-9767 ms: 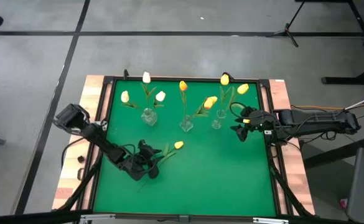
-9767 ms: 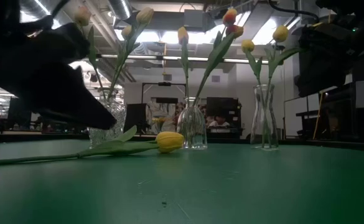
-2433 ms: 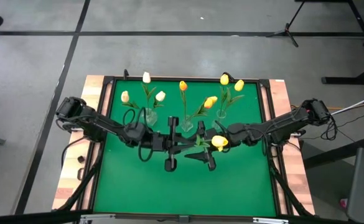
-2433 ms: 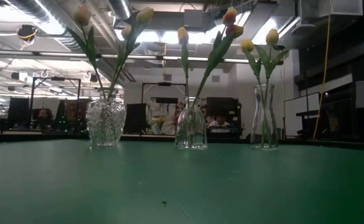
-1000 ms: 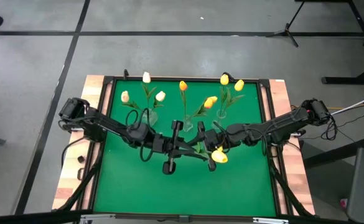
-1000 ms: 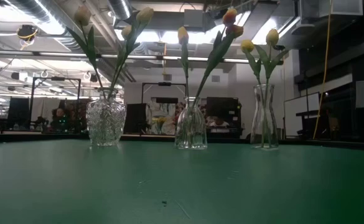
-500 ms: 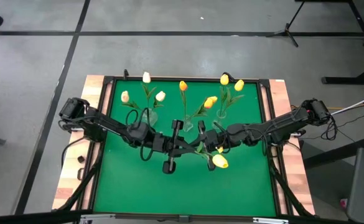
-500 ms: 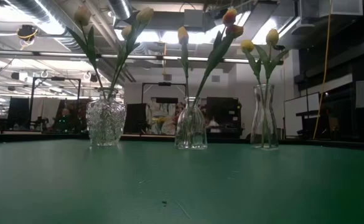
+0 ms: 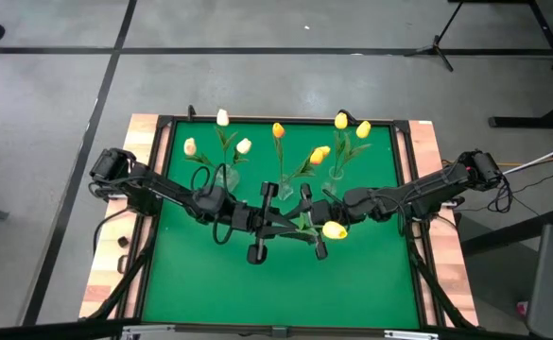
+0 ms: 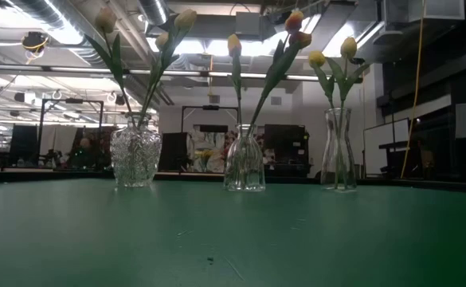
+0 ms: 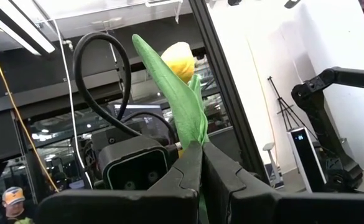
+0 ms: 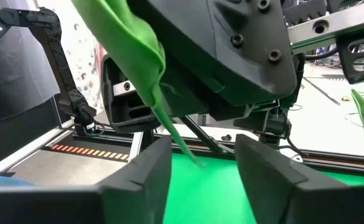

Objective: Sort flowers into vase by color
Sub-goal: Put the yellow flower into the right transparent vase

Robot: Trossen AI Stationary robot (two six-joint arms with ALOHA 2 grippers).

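High view: both arms met over the middle of the green counter (image 9: 371, 274). The left gripper (image 9: 295, 225) pointed toward 3 o'clock, its fingers clenched on the stem of a yellow tulip (image 9: 334, 229) held above the mat. The right gripper (image 9: 316, 210) faced it from 3 o'clock, just beside the same stem. Three glass vases stood in a row toward 12 o'clock: the cut-glass vase (image 9: 226, 177), the middle vase (image 9: 284, 189) and the slim vase (image 9: 336, 172), all close behind the arms. The half of the counter toward 6 o'clock lay open up to the dark frame.

Low view: the cut-glass vase (image 10: 135, 157), middle vase (image 10: 244, 159) and slim vase (image 10: 338, 151) stood upright, well apart, each holding tulips. Neither gripper showed.

Left wrist view: the closed fingers (image 11: 188, 171) pinched the tulip's leaf, with the yellow tulip (image 11: 178, 59) upright above them.

Right wrist view: the right fingers (image 12: 147, 163) stood released, the green stem (image 12: 172, 132) passing between them without contact, the left gripper's housing (image 12: 231, 56) close in front.
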